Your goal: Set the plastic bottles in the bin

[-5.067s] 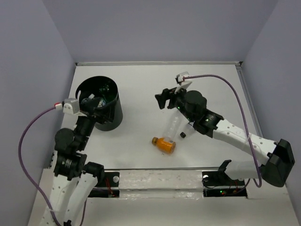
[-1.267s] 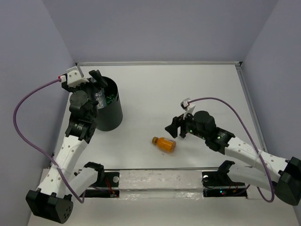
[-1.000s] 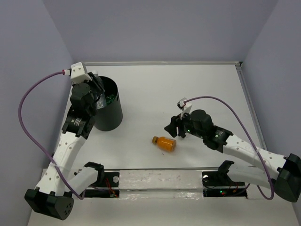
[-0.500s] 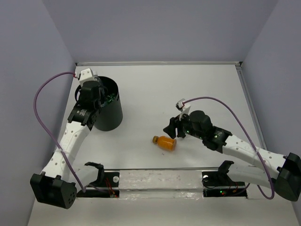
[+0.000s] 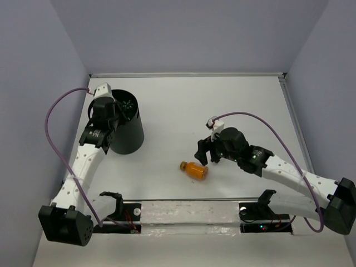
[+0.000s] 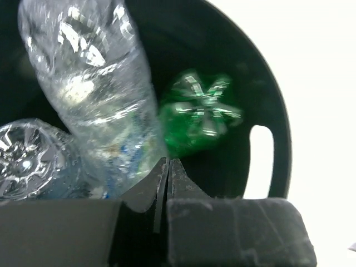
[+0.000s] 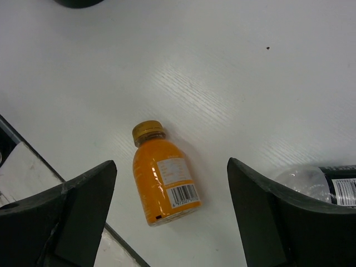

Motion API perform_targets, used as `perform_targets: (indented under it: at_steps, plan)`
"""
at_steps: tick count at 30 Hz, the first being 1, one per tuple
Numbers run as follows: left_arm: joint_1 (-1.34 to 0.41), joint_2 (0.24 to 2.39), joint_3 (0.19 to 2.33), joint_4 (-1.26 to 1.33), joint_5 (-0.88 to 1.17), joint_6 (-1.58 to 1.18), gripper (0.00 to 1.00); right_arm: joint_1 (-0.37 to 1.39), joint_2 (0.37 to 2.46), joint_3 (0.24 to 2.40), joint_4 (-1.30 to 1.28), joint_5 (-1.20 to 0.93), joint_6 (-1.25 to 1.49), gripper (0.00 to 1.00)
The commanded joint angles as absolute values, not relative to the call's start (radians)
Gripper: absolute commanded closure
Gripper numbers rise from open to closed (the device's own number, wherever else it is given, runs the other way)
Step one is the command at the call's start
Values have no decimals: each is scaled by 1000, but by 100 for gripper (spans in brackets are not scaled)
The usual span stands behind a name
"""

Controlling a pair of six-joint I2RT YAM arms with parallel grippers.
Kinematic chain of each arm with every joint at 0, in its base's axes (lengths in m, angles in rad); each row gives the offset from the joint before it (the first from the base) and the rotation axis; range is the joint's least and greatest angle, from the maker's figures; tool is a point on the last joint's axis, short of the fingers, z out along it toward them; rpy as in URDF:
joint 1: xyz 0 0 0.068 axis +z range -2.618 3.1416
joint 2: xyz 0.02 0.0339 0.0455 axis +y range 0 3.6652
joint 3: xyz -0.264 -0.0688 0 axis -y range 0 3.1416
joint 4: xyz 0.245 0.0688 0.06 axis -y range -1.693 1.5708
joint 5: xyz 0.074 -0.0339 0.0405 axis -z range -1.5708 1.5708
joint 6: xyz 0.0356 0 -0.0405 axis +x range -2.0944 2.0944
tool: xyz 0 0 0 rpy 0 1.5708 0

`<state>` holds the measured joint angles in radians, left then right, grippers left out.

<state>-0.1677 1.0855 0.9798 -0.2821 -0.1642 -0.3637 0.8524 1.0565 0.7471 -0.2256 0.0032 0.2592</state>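
Observation:
The black bin (image 5: 132, 139) stands at the left. Over its left rim hangs my left gripper (image 5: 113, 115), shut with nothing between the fingers (image 6: 168, 164). The left wrist view looks down into the bin (image 6: 278, 128): a clear bottle (image 6: 94, 89), a green bottle (image 6: 203, 114) and a second clear bottle (image 6: 25, 164) lie inside. An orange bottle (image 5: 193, 169) with a gold cap lies on its side near the table's front edge. My right gripper (image 5: 203, 153) hovers above it, open, its fingers (image 7: 83, 206) well above the orange bottle (image 7: 164, 181). A clear dark-labelled bottle (image 7: 320, 186) lies beside the right finger.
A black rail with a pale strip (image 5: 189, 211) runs along the table's front edge, close to the orange bottle, and shows in the right wrist view as the rail (image 7: 22, 161). Grey walls close in the table on three sides.
My right gripper has opened over the orange bottle. The left gripper has shut and swung a little rightward over the bin's rim.

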Motion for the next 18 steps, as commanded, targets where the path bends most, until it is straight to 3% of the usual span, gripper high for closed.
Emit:
perform_targets:
  at_steps: [1,3,5,7,8,10,14,18]
  plan:
    - [-164,922,982,-261,-71,-405,90,862,1058,790,-276,132,310,14]
    - [-166,879,989,-246,-54,-400,82,862,1051,792,-278,234,348,12]
    - [-166,836,1018,-235,-38,-387,67,862,1040,792,-281,307,400,7]
    - [-166,813,1040,-226,-25,-370,50,862,1034,788,-291,409,451,1]
    - [-166,799,1058,-219,-12,-359,35,845,1034,778,-294,489,468,0]
    - [-166,782,1069,-192,-5,-347,20,818,1035,769,-316,541,520,0]
    - [-166,732,1054,-150,-5,-336,10,692,1037,729,-333,551,566,0]
    - [-167,661,1000,-121,57,-319,5,606,1080,716,-339,539,577,0]
